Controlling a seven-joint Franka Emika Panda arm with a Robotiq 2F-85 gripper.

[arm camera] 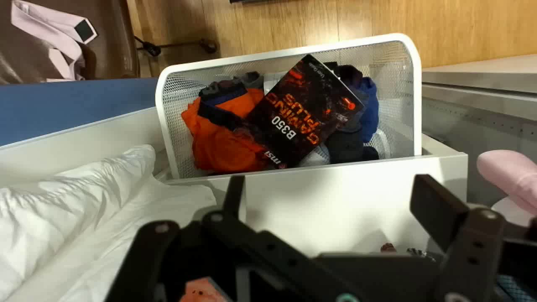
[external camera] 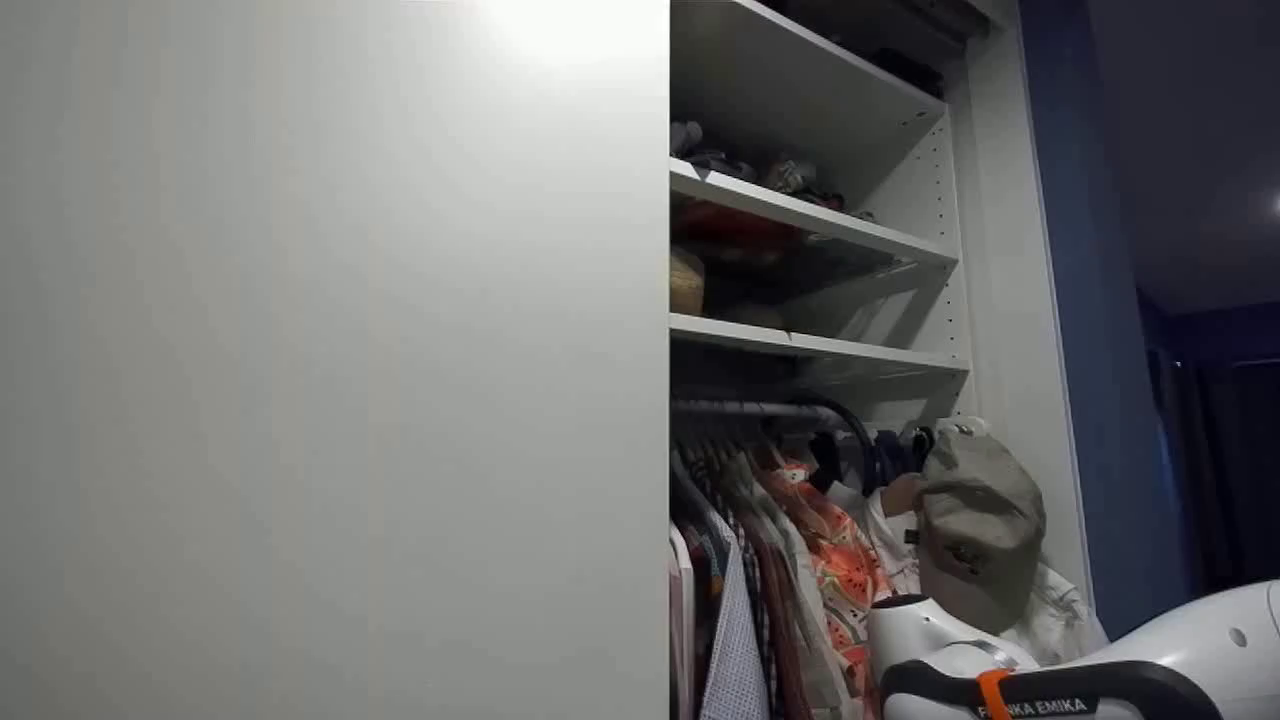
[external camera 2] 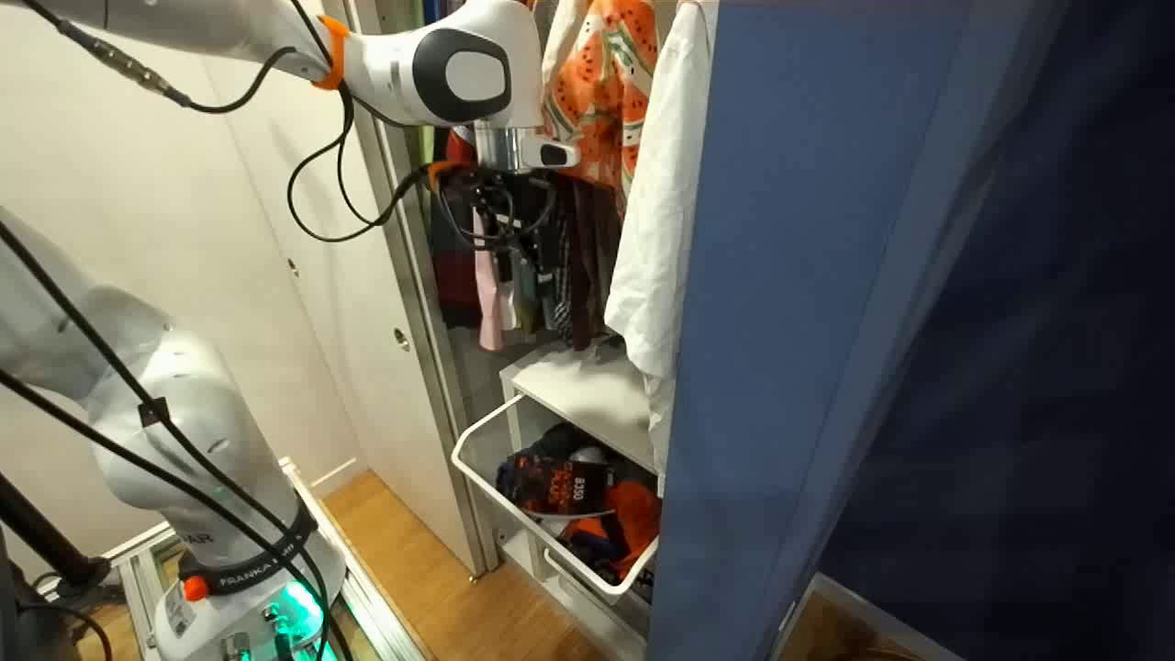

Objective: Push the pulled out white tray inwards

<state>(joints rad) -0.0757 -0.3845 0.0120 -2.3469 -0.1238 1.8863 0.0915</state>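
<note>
Fingers [arm camera: 437, 208], two, hang spread apart; lower, one white tray [arm camera: 417, 109] juts out, holding one dark booklet [arm camera: 306, 111] among clothes [arm camera: 226, 151]; to my right hangs one white garment [external camera 2: 654, 202]. White surface [external camera 2: 583, 381] covers the tray's back; farther right, one blue wall [external camera 2: 789, 275].

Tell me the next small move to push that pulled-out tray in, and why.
Probably ease the open gripper outward, past the front rim of the white tray. The gripper seems to hang above the white cabinet top, behind that rim, while the tray juts out; lowering here would likely miss the side to push.
</note>
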